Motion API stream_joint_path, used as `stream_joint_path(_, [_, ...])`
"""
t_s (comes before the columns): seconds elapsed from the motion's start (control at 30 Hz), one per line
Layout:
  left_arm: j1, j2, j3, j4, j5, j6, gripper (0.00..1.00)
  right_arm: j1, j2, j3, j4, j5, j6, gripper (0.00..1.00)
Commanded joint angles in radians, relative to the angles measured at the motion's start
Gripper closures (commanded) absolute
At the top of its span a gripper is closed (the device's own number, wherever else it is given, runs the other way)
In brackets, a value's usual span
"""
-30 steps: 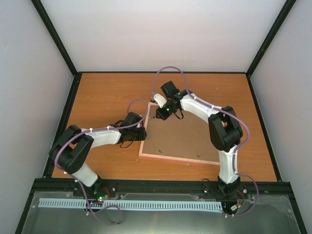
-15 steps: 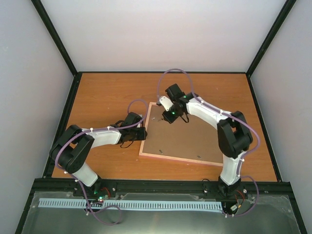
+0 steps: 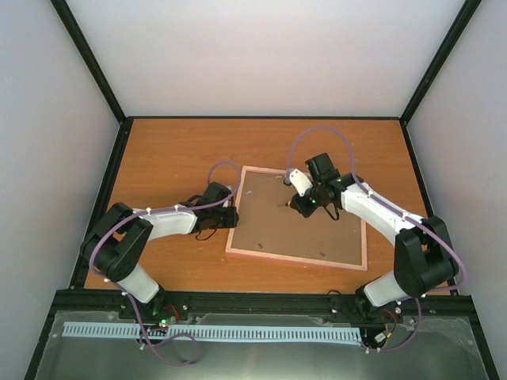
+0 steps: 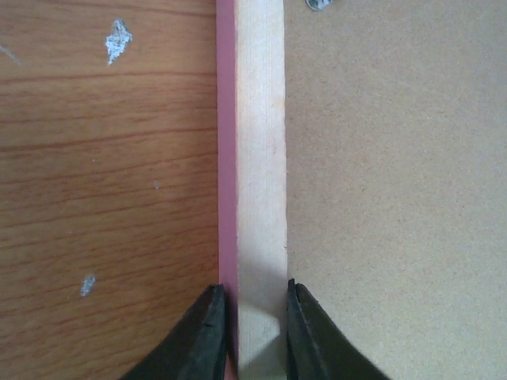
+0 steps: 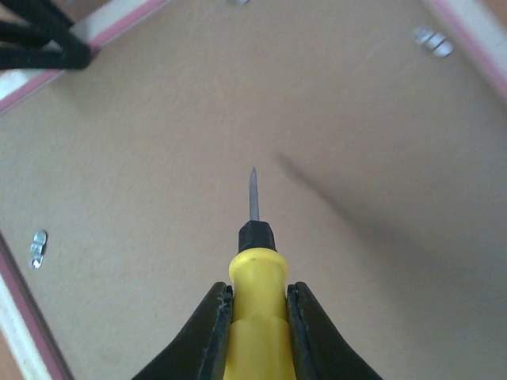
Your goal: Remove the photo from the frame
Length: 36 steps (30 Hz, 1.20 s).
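The pink frame [image 3: 292, 259] lies face down on the table, with its brown backing board [image 3: 295, 231] facing up. The photo is hidden under the board. My left gripper [image 3: 232, 216] is shut on the frame's left rail [image 4: 261, 158], one finger outside and one on the board side. My right gripper [image 3: 301, 206] is shut on a yellow-handled screwdriver [image 5: 255, 273]. It holds the thin metal tip [image 5: 253, 194] just above the middle of the board [image 5: 158, 142], pointing toward the frame's left side.
Small metal tabs sit at the board's edges [image 5: 37, 248] [image 5: 432, 39] [image 4: 317, 4]. The orange wooden table [image 3: 174, 150] extends around the frame. Black posts and grey walls enclose the table. My left fingers [image 5: 40, 39] show in the right wrist view.
My right gripper has carried the screwdriver from the frame's far left corner rightward and nearer, to over the middle of the board. The left arm has not moved.
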Motion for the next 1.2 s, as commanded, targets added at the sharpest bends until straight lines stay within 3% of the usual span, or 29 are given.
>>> stream_joint_path(0.0, [-0.006, -0.033, 0.025, -0.075, -0.016, 0.047, 0.74, -0.026, -0.003, -0.020, 0.043, -0.105, -0.047, 0.97])
stream_joint_path(0.07, [-0.006, -0.061, 0.047, -0.075, -0.016, 0.085, 0.59, -0.033, -0.009, -0.022, 0.043, -0.135, -0.057, 0.97])
stream_joint_path(0.13, [-0.006, -0.088, 0.069, -0.105, -0.029, 0.116, 0.52, -0.033, -0.012, -0.024, 0.040, -0.148, -0.069, 0.97])
stream_joint_path(0.33, [-0.006, -0.172, 0.157, -0.148, -0.024, 0.200, 0.47, -0.033, -0.027, -0.019, 0.029, -0.163, -0.075, 0.97])
stream_joint_path(0.43, [-0.006, -0.203, 0.224, -0.192, -0.025, 0.254, 0.40, -0.034, -0.051, -0.018, 0.028, -0.161, -0.077, 0.97])
stream_joint_path(0.5, [-0.006, -0.230, 0.266, -0.212, -0.041, 0.292, 0.29, -0.035, -0.074, -0.019, 0.028, -0.164, -0.076, 0.97])
stream_joint_path(0.57, [-0.006, -0.279, 0.287, -0.193, -0.045, 0.347, 0.02, -0.040, -0.096, -0.020, 0.027, -0.172, -0.074, 0.97])
stream_joint_path(0.87, [-0.006, -0.380, 0.459, -0.274, -0.246, 0.514, 0.00, -0.048, -0.160, 0.074, -0.058, -0.219, -0.073, 0.97])
stream_joint_path(1.07, [0.000, -0.443, 0.279, -0.044, -0.228, 0.449, 0.00, -0.049, -0.179, 0.005, 0.020, -0.331, -0.057, 0.97])
stream_joint_path(1.17, [0.015, -0.380, 0.217, -0.006, -0.337, 0.384, 0.00, -0.048, -0.172, -0.039, 0.014, -0.391, -0.097, 0.97])
